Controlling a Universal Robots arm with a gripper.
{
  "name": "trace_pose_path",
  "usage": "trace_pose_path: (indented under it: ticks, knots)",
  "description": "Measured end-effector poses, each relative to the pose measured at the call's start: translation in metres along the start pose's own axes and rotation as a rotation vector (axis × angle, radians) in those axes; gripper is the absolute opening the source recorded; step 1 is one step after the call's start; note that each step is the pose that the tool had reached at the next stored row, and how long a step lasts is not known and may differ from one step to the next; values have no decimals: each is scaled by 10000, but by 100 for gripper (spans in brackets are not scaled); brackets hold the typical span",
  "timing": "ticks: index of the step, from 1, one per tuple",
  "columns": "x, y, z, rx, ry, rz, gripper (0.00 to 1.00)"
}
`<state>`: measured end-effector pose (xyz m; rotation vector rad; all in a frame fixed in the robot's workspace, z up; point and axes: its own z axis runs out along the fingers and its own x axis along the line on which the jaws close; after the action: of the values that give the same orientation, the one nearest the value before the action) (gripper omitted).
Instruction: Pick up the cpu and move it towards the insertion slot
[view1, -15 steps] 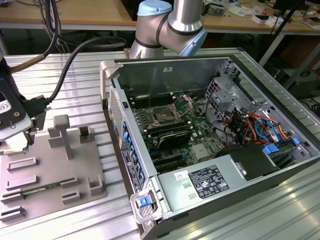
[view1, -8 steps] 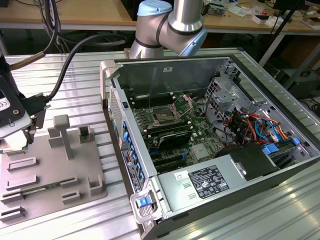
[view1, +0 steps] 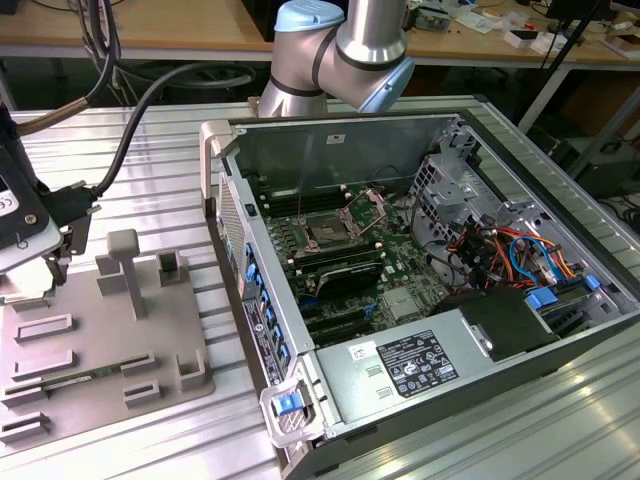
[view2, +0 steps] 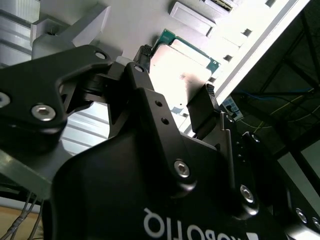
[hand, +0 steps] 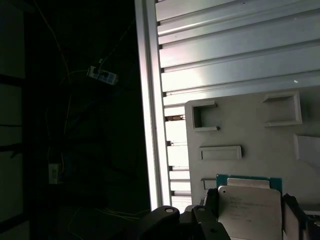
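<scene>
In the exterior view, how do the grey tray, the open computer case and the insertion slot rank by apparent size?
Largest: the open computer case.
Then: the grey tray, partly cut off by the picture's edge.
Smallest: the insertion slot.

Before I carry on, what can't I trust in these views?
- First wrist view: the cpu is cut off by the picture's edge.
- Second wrist view: the fingers cover the cpu's sides; whether it is lifted off the tray is unclear.
- Exterior view: the slot is too small to show its contacts.
</scene>
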<state>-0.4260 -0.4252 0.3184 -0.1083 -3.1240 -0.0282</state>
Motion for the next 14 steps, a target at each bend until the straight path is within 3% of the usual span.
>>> trace_pose_path:
  ticks: [7,14]
  knots:
    - [0,0,-3,1,2,-1,55]
    - [0,1,-66,1,2,-1,55]
